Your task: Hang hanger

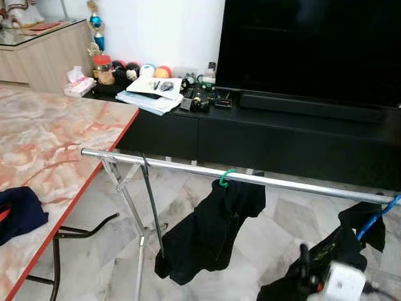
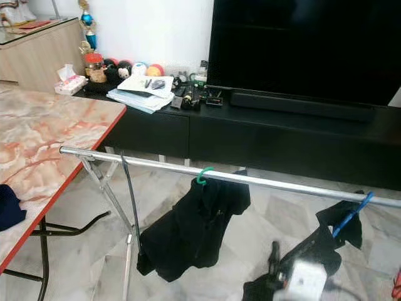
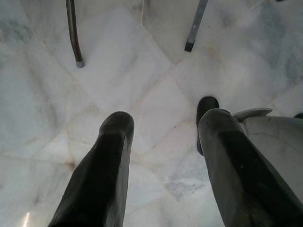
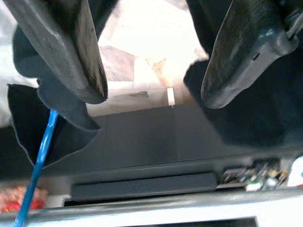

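Right gripper (image 4: pixel 151 71) fingers wide apart beside blue hanger (image 4: pixel 40 156).

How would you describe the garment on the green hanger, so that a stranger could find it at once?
Find the silver rail that runs across the room in front of the black TV cabinet. Near its middle, a black garment hangs from a green hook. The other black garment, at the rail's right end, is on a blue hanger instead.

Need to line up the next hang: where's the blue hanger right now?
In the left eye view the blue hanger is hooked on the silver rail at its far right end, carrying a black garment, just above the right hand.
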`<state>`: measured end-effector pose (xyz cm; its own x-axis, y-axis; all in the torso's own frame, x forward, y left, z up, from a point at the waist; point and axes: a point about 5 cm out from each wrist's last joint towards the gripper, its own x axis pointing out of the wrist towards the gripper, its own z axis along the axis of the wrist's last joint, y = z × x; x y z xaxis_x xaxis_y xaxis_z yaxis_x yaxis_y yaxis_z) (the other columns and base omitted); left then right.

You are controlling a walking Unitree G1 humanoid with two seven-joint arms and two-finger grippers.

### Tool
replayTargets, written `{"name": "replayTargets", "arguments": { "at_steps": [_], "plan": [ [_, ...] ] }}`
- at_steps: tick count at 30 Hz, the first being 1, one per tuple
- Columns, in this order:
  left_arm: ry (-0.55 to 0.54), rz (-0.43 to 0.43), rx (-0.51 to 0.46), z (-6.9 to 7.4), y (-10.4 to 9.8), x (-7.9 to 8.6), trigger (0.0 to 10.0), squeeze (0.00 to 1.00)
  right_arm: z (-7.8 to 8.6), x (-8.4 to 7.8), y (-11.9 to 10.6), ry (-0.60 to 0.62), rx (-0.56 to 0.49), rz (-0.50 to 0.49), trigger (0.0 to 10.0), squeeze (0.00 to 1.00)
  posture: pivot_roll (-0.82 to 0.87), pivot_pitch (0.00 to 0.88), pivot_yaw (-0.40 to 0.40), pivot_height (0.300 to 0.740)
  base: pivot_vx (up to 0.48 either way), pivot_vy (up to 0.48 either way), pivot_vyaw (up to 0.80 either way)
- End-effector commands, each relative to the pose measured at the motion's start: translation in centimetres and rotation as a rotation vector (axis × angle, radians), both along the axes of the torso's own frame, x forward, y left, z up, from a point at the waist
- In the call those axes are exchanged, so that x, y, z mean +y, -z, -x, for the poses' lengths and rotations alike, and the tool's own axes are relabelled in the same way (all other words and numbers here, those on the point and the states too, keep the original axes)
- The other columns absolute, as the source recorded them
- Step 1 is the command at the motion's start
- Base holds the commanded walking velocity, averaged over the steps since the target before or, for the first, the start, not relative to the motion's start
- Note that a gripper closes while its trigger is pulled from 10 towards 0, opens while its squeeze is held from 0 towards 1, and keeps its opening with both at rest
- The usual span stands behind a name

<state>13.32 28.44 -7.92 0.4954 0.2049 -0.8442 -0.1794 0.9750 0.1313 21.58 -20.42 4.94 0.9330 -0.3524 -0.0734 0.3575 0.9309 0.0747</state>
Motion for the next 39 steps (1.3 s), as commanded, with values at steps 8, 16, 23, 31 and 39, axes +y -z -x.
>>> {"name": "replayTargets", "arguments": {
  "at_steps": [8,16,23,31,39],
  "plan": [
    [0.014,-0.01,0.034,0.5,0.3,-0.2,10.0,0.0,-1.5,-0.1,0.9,0.021,0.075,-0.062,10.0,0.0,0.13,0.0,-0.03,0.74,0.0,0.0,0.0],
    [0.023,-0.041,0.056,1.1,0.0,0.9,10.0,0.0,-1.4,-0.2,2.1,0.025,0.121,-0.099,10.0,0.0,0.12,0.0,-0.025,0.74,0.0,0.0,-0.64],
    [0.006,-0.033,0.035,0.9,-0.2,1.3,10.0,0.0,-1.9,-0.6,2.5,0.016,0.124,-0.1,10.0,0.0,0.12,0.0,-0.023,0.74,0.0,0.0,-0.77],
    [0.009,-0.032,0.037,0.9,-0.2,1.2,10.0,0.0,-2.5,-1.1,2.6,0.001,0.101,-0.093,10.0,0.0,0.13,0.0,-0.027,0.74,0.0,0.0,-0.77],
    [0.004,-0.034,0.037,0.9,-0.1,1.2,10.0,0.0,-2.9,-1.3,2.3,-0.011,0.055,-0.071,10.0,0.0,0.13,0.0,-0.028,0.74,0.0,0.0,-0.1]
  ]
}}
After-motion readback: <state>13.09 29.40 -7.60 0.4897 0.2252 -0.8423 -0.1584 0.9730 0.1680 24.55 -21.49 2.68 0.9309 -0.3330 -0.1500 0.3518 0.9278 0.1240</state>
